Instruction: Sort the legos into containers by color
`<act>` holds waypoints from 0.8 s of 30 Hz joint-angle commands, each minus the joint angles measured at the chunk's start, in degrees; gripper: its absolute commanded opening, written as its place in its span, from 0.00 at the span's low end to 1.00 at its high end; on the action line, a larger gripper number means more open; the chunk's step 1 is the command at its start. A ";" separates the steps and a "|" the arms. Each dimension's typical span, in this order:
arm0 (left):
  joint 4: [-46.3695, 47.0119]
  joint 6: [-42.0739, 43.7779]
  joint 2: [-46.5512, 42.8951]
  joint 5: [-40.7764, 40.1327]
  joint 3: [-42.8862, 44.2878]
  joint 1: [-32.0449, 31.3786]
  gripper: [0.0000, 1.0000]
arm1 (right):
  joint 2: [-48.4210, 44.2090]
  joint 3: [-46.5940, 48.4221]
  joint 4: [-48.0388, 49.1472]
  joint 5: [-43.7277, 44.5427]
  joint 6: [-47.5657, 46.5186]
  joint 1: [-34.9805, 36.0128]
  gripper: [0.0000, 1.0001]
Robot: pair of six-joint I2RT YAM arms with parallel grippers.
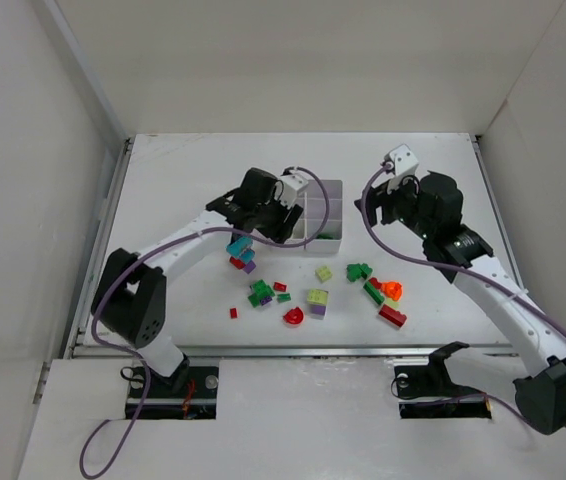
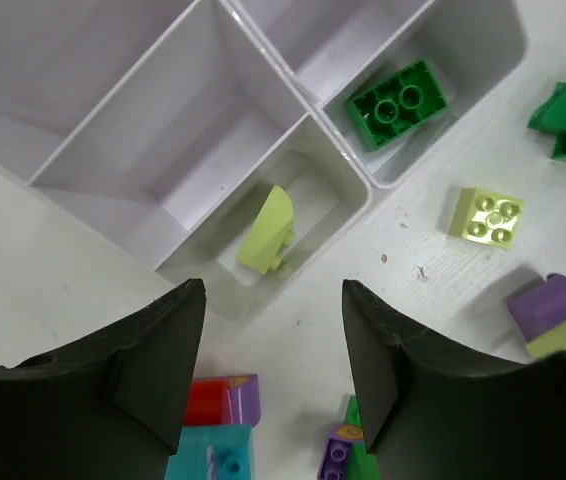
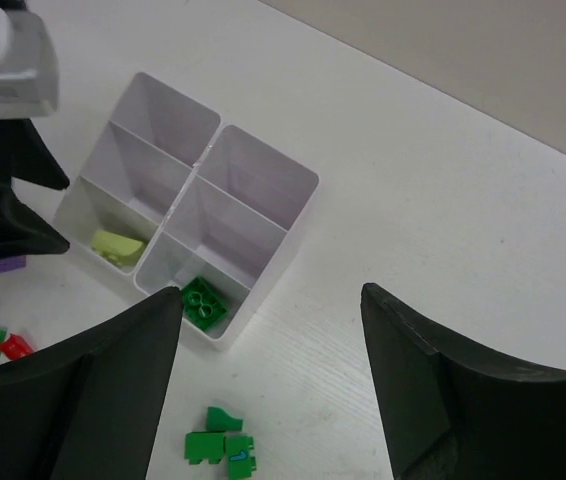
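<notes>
Hovering left gripper [image 2: 273, 292], jaws apart, empty; yellow-green lego [image 2: 268, 232] lies at 12 o'clock in tray [image 2: 113, 120] compartment. Right gripper [image 3: 271, 297] also apart, empty.

- I read the tray [image 3: 203, 172] as white, its thin walls carrying a faint lilac tint.
- Inside it lie a pale yellow-green piece [image 2: 268, 232] and a dark green brick [image 2: 400, 102], both plain.
- In my left wrist view, at 3 o'clock, there is a yellow-green brick [image 2: 489, 215]. At 4 o'clock sits a purple and yellow-green stack [image 2: 560, 313].
- At 6 o'clock there I see a cyan brick [image 2: 213, 455], a red brick [image 2: 206, 402] and a purple brick [image 2: 241, 398].
- From overhead, at 3 o'clock of the scatter, I see an orange piece [image 1: 393, 290] and a red block [image 1: 392, 316].
- The left end effector [image 2: 273, 305] and right end effector [image 3: 273, 310] are matte black.
- The tabletop [image 1: 193, 170] is plain white and the cables [image 1: 103, 440] are purple.
</notes>
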 commanded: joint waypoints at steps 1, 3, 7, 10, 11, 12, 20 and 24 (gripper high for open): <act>2.01 6.35 -12.19 -0.22 -1.26 -0.89 0.54 | -1.96 -0.58 -0.97 -1.35 2.89 -0.29 0.78; 3.34 9.78 -17.31 -0.22 -4.16 -0.89 0.55 | -1.96 0.73 -6.05 -3.27 4.66 -0.29 0.79; 3.87 18.48 -29.27 2.68 -12.94 -0.89 0.66 | 1.18 1.62 -16.59 -8.54 6.43 2.34 1.00; 3.87 17.01 -35.86 3.91 -15.77 -0.37 0.70 | 4.62 1.62 -22.76 -13.90 2.48 8.47 1.00; 3.87 16.13 -37.10 4.52 -16.90 -0.37 0.70 | 6.89 1.62 -22.78 -14.44 1.77 10.24 1.00; 3.26 15.08 -39.46 5.92 -16.92 -0.37 0.70 | 7.96 2.32 -23.48 -14.44 1.16 11.65 1.00; 2.03 9.97 -48.70 6.47 -21.39 -1.06 0.70 | 18.77 7.68 -29.46 -12.69 -5.26 19.21 0.92; 2.03 9.97 -51.25 3.40 -22.01 -1.07 0.70 | 23.08 9.61 -30.69 -9.87 -5.26 21.94 0.92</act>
